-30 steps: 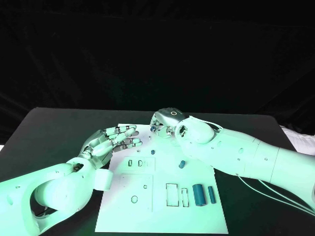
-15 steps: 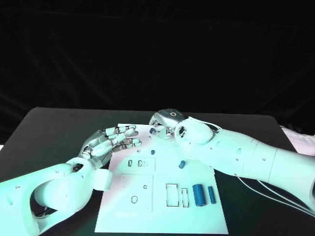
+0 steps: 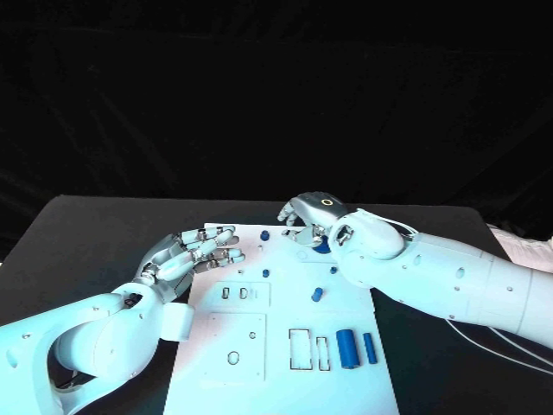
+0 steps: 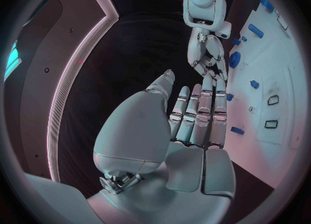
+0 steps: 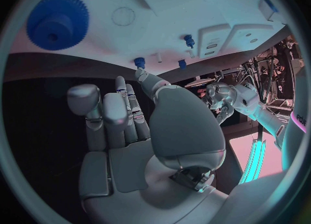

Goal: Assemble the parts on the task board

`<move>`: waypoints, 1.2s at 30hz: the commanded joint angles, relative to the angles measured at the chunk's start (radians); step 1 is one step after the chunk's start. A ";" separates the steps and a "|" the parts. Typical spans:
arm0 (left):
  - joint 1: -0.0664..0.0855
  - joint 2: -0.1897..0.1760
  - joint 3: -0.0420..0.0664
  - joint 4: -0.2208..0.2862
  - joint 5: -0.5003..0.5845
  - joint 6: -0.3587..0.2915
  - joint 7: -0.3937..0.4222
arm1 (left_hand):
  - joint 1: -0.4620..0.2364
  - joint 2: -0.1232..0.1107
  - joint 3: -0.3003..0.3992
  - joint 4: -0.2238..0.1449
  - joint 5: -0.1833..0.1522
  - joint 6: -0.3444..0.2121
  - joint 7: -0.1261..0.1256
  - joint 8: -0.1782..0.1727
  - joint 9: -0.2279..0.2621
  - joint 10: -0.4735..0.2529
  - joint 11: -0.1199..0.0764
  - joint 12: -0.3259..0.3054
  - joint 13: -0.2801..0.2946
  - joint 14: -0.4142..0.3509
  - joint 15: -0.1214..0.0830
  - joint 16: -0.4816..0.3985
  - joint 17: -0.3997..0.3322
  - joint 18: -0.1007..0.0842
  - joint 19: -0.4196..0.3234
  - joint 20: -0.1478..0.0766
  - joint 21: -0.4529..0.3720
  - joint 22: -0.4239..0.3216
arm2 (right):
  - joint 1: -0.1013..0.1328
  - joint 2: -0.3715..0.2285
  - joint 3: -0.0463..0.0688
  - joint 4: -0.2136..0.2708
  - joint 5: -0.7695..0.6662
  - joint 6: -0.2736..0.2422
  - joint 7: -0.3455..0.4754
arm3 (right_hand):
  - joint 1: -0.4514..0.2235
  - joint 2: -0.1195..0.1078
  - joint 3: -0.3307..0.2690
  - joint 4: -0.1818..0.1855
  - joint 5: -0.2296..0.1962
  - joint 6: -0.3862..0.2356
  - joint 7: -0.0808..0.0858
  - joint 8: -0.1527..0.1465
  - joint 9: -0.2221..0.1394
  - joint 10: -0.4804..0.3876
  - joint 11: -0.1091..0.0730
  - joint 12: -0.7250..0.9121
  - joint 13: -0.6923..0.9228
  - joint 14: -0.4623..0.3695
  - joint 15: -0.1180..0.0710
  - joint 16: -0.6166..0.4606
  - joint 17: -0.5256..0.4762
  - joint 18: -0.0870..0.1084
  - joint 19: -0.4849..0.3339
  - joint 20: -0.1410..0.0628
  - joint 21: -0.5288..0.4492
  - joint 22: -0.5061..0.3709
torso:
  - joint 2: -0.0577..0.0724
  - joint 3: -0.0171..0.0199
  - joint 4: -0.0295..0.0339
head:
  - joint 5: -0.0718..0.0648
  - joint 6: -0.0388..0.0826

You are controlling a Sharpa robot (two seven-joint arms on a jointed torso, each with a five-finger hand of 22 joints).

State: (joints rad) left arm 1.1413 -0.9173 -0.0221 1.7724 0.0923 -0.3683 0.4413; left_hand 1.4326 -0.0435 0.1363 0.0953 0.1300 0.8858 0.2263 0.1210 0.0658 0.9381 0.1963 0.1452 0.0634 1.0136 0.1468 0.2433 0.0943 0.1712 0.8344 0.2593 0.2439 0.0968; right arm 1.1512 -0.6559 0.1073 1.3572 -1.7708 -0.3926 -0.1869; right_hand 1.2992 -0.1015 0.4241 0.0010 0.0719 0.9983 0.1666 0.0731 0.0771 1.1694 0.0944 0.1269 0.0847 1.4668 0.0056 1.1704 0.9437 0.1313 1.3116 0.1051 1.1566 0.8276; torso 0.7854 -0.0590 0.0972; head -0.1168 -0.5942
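The white task board (image 3: 276, 346) lies in the middle of the table. A blue gear (image 3: 320, 246) sits near its far edge, also plain in the right wrist view (image 5: 57, 22). My right hand (image 3: 307, 213) hovers low by the gear, fingers curled and nearly closed, holding nothing (image 5: 123, 125). My left hand (image 3: 197, 251) is at the board's far left corner, fingers spread and empty (image 4: 194, 115). A small blue peg (image 3: 264, 233) stands between the two hands. A blue piece (image 3: 314, 295) lies mid-board. A thick blue cylinder (image 3: 346, 346) and a thin blue bar (image 3: 370, 347) lie at the right.
Empty slots and outlines (image 3: 301, 347) mark the board's near half. Small blue pegs (image 5: 188, 40) stand along the board's edge in the right wrist view. A pale object (image 3: 532, 246) lies at the table's right edge. Black table surface (image 3: 90, 233) surrounds the board.
The whole head view has shifted. The blue gear now shows below my right hand, where that hand covered it before. My left hand stays spread beside the board.
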 commanded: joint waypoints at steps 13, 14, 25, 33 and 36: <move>0.001 -0.006 0.001 0.002 0.003 0.013 0.004 | 0.000 0.008 0.000 -0.007 -0.005 -0.005 0.018 -0.005 -0.001 -0.007 -0.002 -0.007 -0.001 0.009 -0.001 -0.004 0.001 0.013 0.008 -0.001 0.006 -0.002 | -0.001 -0.212 0.023 0.117 0.243 0.122 -0.099 | -0.017 -0.028 -0.252 0.119 0.118 -0.049 -0.039 0.009 0.000 0.174 -0.048 0.794 0.824 0.054 -0.045 0.223 0.291 -0.052 0.106 -0.037 0.198 0.306 | -0.004 0.0021 -0.0283 | -0.009 0.009; 0.001 -0.006 0.001 0.002 0.003 0.013 0.004 | 0.000 0.008 0.000 -0.007 -0.005 -0.005 0.018 -0.005 -0.001 -0.007 -0.002 -0.007 -0.001 0.009 -0.001 -0.004 0.001 0.013 0.008 -0.001 0.006 -0.002 | -0.001 -0.213 0.023 0.116 0.243 0.132 -0.102 | -0.022 -0.031 -0.269 0.132 0.111 -0.053 -0.032 0.009 0.000 0.180 -0.048 0.851 0.887 0.055 -0.038 0.232 0.306 -0.049 0.106 -0.040 0.200 0.310 | -0.004 0.0019 -0.0273 | -0.010 0.009; 0.001 -0.001 0.001 0.000 0.003 0.016 0.004 | 0.000 0.008 0.000 -0.007 -0.005 -0.005 0.018 -0.005 -0.001 -0.007 -0.002 -0.007 -0.001 0.009 -0.001 -0.004 0.001 0.013 0.008 -0.001 0.006 -0.002 | -0.009 -0.185 0.023 0.087 0.214 0.182 -0.116 | 0.016 -0.014 -0.318 0.176 0.109 -0.060 -0.023 0.019 0.002 0.228 -0.041 1.084 1.144 0.061 -0.032 0.271 0.369 -0.055 0.113 -0.030 0.223 0.347 | -0.003 0.0000 -0.0246 | -0.016 0.003; 0.001 0.000 0.001 -0.001 0.003 0.017 0.003 | 0.000 0.008 0.000 -0.007 -0.005 -0.005 0.018 -0.005 -0.001 -0.007 -0.002 -0.007 -0.001 0.009 -0.001 -0.004 0.001 0.013 0.008 -0.001 0.006 -0.002 | -0.017 -0.156 0.022 0.064 0.180 0.181 -0.112 | 0.035 0.002 -0.318 0.175 0.110 -0.054 -0.023 0.026 0.004 0.251 -0.041 1.142 1.205 0.063 -0.031 0.282 0.387 -0.057 0.115 -0.029 0.230 0.358 | -0.004 -0.0002 -0.0250 | -0.015 -0.004; 0.001 0.001 0.001 -0.002 0.003 0.017 0.002 | 0.000 0.008 0.000 -0.007 -0.005 -0.005 0.018 -0.005 -0.001 -0.007 -0.002 -0.007 -0.001 0.009 -0.001 -0.004 0.001 0.013 0.008 -0.001 0.006 -0.002 | -0.018 -0.148 0.022 0.058 0.175 0.183 -0.112 | 0.038 0.005 -0.318 0.174 0.111 -0.052 -0.023 0.028 0.005 0.255 -0.041 1.153 1.216 0.064 -0.031 0.283 0.389 -0.057 0.116 -0.029 0.232 0.360 | -0.004 -0.0003 -0.0241 | -0.016 -0.006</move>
State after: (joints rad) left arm 1.1415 -0.9189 -0.0222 1.7702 0.0935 -0.3680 0.4398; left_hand 1.4327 -0.0435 0.1363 0.0953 0.1300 0.8858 0.2263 0.1211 0.0659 0.9381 0.1963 0.1452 0.0634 1.0136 0.1468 0.2433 0.0941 0.1711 0.8344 0.2593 0.2440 0.0969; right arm 1.1343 -0.8069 0.1294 1.4175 -1.5650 -0.2322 -0.2915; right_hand 1.3272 -0.0979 0.1090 0.1768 0.1841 0.9449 0.1406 0.0964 0.0806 1.4197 0.0528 1.2758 1.2996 1.4665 -0.0321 1.4480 1.3081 0.0840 1.4268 0.0722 1.3836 1.1869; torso 0.7819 -0.0587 0.0724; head -0.1318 -0.5976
